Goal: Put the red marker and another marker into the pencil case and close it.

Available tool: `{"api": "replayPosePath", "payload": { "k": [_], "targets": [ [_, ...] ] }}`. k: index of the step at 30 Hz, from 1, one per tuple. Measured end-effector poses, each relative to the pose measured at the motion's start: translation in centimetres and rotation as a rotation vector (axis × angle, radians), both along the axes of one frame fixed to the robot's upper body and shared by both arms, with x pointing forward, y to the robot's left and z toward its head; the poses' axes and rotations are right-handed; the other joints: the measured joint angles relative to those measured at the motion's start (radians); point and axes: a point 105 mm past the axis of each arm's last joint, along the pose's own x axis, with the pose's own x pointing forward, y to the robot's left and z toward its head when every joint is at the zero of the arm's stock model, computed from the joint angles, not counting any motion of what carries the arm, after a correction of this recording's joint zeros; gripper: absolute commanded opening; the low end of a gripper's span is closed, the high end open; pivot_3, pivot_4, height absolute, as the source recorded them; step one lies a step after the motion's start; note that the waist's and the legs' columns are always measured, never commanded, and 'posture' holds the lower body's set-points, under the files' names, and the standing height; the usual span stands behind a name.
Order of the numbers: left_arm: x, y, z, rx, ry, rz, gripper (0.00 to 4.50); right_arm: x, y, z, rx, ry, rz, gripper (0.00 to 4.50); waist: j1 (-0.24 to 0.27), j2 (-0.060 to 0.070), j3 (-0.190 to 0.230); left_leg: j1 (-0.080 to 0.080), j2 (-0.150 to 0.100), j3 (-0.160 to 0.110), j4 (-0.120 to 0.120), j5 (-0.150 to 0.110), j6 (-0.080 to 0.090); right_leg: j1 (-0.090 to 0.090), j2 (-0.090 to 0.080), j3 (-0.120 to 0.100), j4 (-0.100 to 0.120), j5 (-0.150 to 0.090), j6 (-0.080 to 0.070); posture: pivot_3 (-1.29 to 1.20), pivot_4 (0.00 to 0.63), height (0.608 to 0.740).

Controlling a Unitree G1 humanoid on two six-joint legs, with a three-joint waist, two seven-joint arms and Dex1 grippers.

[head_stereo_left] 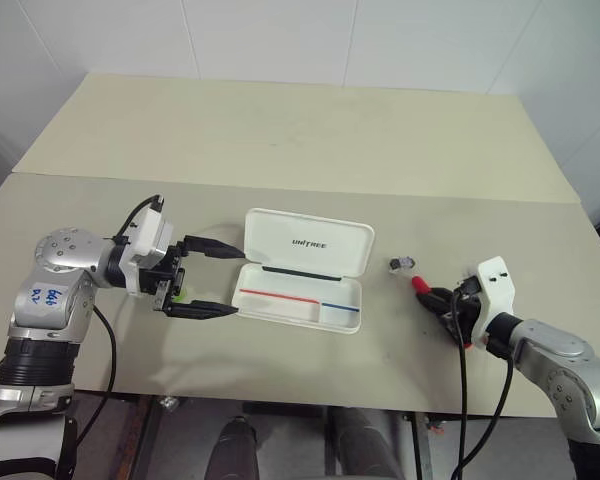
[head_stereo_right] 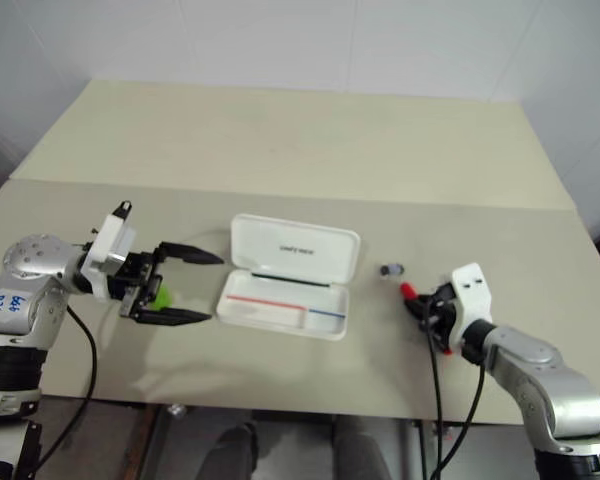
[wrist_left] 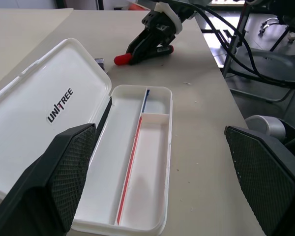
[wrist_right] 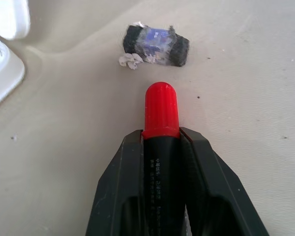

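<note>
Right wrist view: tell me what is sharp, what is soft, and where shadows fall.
Right wrist view: the red marker cap is crisp, the right pincer closed on its barrel; the small dark object beyond looks slightly soft. Left eye view: the left pincer casts a soft shadow on the table.

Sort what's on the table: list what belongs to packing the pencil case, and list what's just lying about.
Belongs to the job:
- slim black marker with red cap, clamped in the right gripper
- stubby lime-green highlighter, lying under the open left gripper
- flat white hard-plastic hinged pencil case, lying open, nothing in its tray

Just lying about:
- small dark block with a bluish label, beyond the red cap
</note>
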Motion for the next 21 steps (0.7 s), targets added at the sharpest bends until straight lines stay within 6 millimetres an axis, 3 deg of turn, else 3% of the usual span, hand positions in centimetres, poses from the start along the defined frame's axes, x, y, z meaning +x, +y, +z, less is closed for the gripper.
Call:
{"api": "replayPosePath", "payload": {
  "k": [3, 5, 7, 9, 15, 18, 21],
  "targets": [
    [0.3, 0.2, -0.1, -0.012, 0.007, 0.005, 4.50, 0.8, 0.5, 2.9, -0.014, -0.081, 0.064, 0.63, -0.005, 0.002, 0.001, 0.000, 0.000, 0.001, 0.001, 0.000, 0.000, 0.000, 0.000, 0.001, 0.000, 0.001, 0.001, 0.00, 0.150, 0.740],
    [0.4, 0.4, -0.1, -0.030, 0.011, 0.006, 4.50, 1.2, 1.0, 6.1, -0.059, -0.176, 0.121, 0.63, -0.008, 0.003, 0.002, 0.001, 0.000, 0.001, 0.001, 0.000, 0.000, -0.001, 0.000, 0.001, 0.000, 0.001, 0.000, 0.00, 0.150, 0.740],
    [0.6, 0.7, -0.4, -0.045, 0.016, 0.012, 4.50, 1.2, 2.3, 8.9, -0.081, -0.263, 0.194, 0.63, -0.008, 0.003, 0.002, 0.001, 0.001, 0.001, 0.000, 0.000, 0.000, -0.001, 0.000, 0.000, 0.000, 0.001, 0.000, 0.00, 0.150, 0.740],
    [0.8, 1.0, -0.6, -0.051, 0.015, 0.023, 4.50, 1.1, 3.9, 10.2, -0.085, -0.296, 0.266, 0.63, -0.007, 0.003, 0.002, 0.000, 0.001, 0.001, 0.000, 0.000, 0.000, -0.001, 0.000, 0.000, 0.000, 0.001, 0.000, 0.00, 0.150, 0.740],
    [1.2, 1.7, -0.9, -0.058, -0.013, 0.052, 4.50, -0.2, 9.8, 9.9, -0.132, -0.241, 0.553, 0.63, -0.003, 0.003, 0.002, -0.002, 0.001, 0.001, -0.001, -0.001, 0.000, -0.004, 0.000, 0.000, 0.000, 0.001, 0.001, 0.00, 0.150, 0.740],
    [1.2, 1.9, -0.8, -0.063, -0.023, 0.063, 4.50, -1.0, 13.8, 10.2, -0.133, -0.263, 0.704, 0.63, -0.003, 0.003, 0.002, -0.003, 0.001, 0.002, -0.001, -0.002, 0.000, -0.005, 0.000, 0.000, 0.001, 0.002, 0.003, 0.00, 0.150, 0.740],
    [1.0, 2.3, -1.0, -0.065, -0.023, 0.086, 4.50, -1.0, 16.3, 9.3, -0.163, -0.257, 0.775, 0.63, -0.003, 0.003, 0.002, -0.003, 0.001, 0.002, -0.001, -0.002, 0.000, -0.006, 0.000, -0.001, 0.003, 0.002, 0.003, 0.00, 0.150, 0.740]
  ]
}}
